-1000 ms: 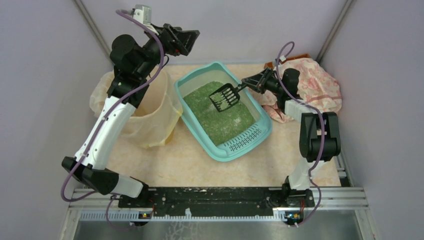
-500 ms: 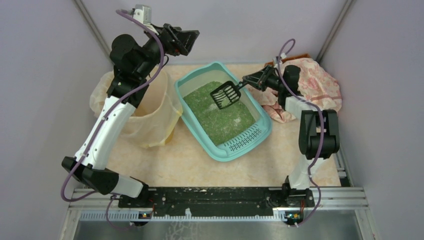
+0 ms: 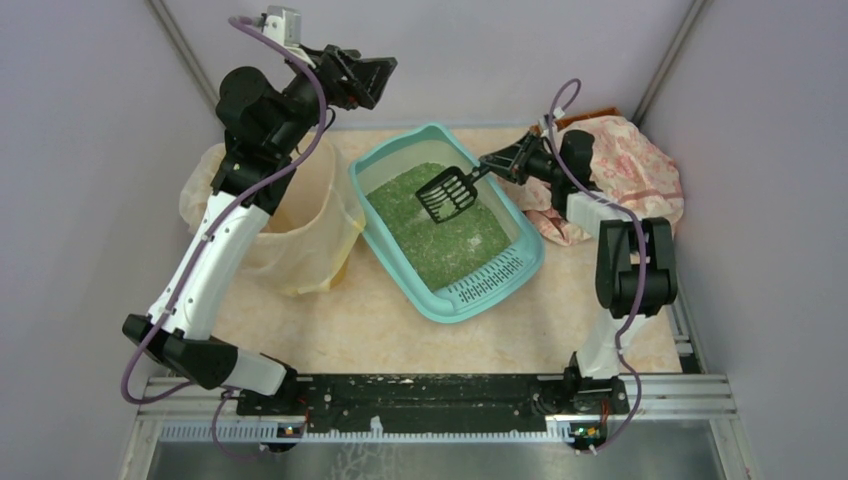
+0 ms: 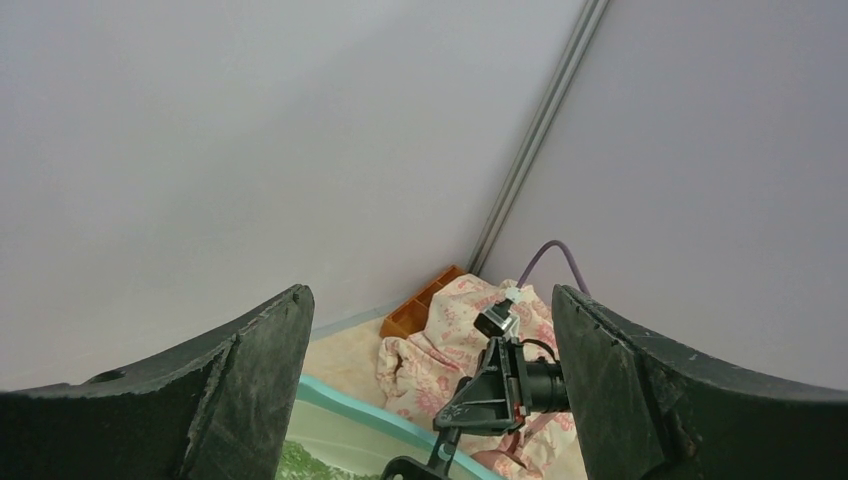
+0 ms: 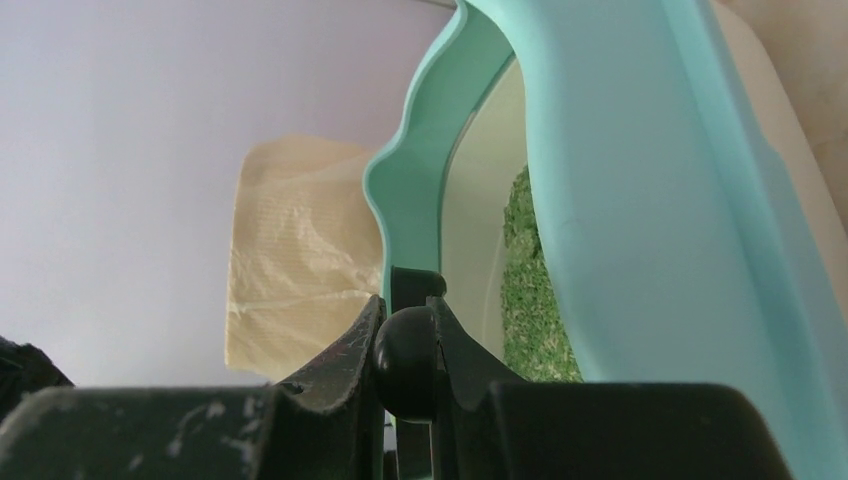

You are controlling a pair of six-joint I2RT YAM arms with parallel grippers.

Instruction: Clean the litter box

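The teal litter box (image 3: pixel 376 161) lies slantwise mid-table, green granules (image 3: pixel 440 232) inside and its slotted grate (image 3: pixel 490 281) at the near right end. A black slotted scoop (image 3: pixel 447 196) hangs over the far part of the granules; whether it touches them I cannot tell. My right gripper (image 3: pixel 489 165) is shut on its handle at the box's far right rim. In the right wrist view the fingers (image 5: pixel 345 355) clamp the round handle end (image 5: pixel 405 362) beside the teal wall (image 5: pixel 620 200). My left gripper (image 3: pixel 366 74) is raised behind the box, open and empty (image 4: pixel 430 295).
A beige bag-lined bin (image 3: pixel 285 225) stands left of the litter box, under the left arm. A pink patterned cloth (image 3: pixel 640 170) lies bunched at the back right, with an orange box (image 4: pixel 420 305) behind it. Grey walls close in on the back and sides.
The right wrist has edged slightly left along the box's far rim, with the scoop staying over the granules. The left arm has not moved.
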